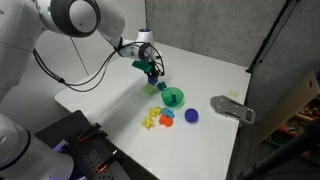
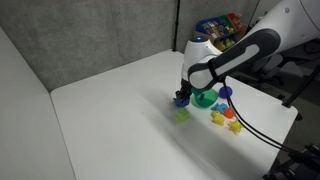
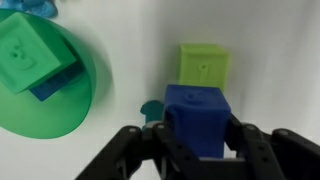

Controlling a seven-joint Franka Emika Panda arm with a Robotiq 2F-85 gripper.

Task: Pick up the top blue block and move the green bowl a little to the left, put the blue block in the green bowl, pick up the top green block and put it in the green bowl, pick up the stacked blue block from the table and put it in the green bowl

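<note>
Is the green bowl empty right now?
No, in the wrist view the green bowl has a green block and a blue block lying inside it.

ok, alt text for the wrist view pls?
The end effector is closed on a blue block, with a yellow-green block just beyond it on the white table. At left, the green bowl holds a green block resting partly over a second blue block.
</note>
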